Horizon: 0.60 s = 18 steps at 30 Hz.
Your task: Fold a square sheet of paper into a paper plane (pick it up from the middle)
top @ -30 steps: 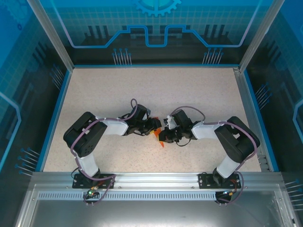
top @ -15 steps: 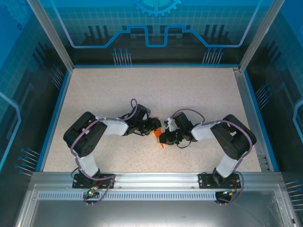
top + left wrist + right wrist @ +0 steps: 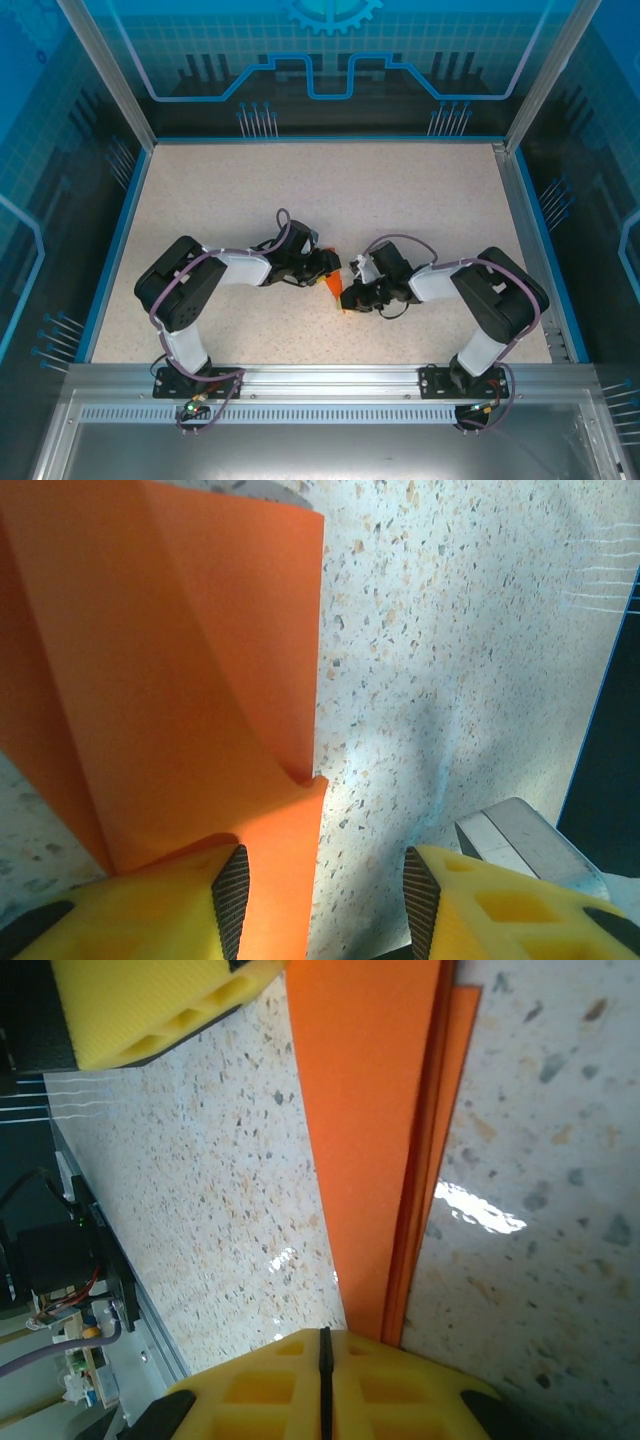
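The square sheet of paper is folded into a narrow orange shape with long creases and lies on the speckled table between the two grippers. In the left wrist view the paper runs along the left finger pad. My left gripper is open, with bare table across the rest of the gap. In the right wrist view my right gripper is shut, its fingertips sitting over the end of the layered paper strip. From above, the left gripper and right gripper nearly touch.
The speckled table is bounded by a blue rim and glass walls on metal posts. An aluminium rail carries both arm bases at the near edge. A yellow finger of the left gripper shows in the right wrist view.
My right gripper has slid a little toward the near edge along the paper, staying shut. The left arm has not moved and its jaws have kept the same gap.
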{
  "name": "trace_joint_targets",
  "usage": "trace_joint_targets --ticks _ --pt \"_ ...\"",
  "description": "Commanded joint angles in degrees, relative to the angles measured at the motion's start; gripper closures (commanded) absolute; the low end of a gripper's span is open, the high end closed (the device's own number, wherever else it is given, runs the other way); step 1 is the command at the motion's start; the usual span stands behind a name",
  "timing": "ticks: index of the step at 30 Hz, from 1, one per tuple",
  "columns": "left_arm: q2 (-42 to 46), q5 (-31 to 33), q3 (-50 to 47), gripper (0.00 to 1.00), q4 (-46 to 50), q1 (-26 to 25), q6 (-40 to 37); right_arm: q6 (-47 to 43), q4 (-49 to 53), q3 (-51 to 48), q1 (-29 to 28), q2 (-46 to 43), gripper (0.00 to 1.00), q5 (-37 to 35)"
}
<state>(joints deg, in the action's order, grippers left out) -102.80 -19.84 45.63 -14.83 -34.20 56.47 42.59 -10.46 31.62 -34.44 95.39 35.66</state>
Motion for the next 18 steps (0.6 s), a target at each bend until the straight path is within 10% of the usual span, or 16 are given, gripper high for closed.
trace_joint_targets --ticks 1,18 --pt "-2.2 1.1 0.5 0.52 3.6 0.2 -0.9 0.0 8.8 -4.8 -0.2 0.5 0.91 2.0" --pt "-2.1 0.4 0.4 0.52 3.6 0.1 -1.3 -0.1 13.0 2.1 1.5 -11.6 0.88 2.8"
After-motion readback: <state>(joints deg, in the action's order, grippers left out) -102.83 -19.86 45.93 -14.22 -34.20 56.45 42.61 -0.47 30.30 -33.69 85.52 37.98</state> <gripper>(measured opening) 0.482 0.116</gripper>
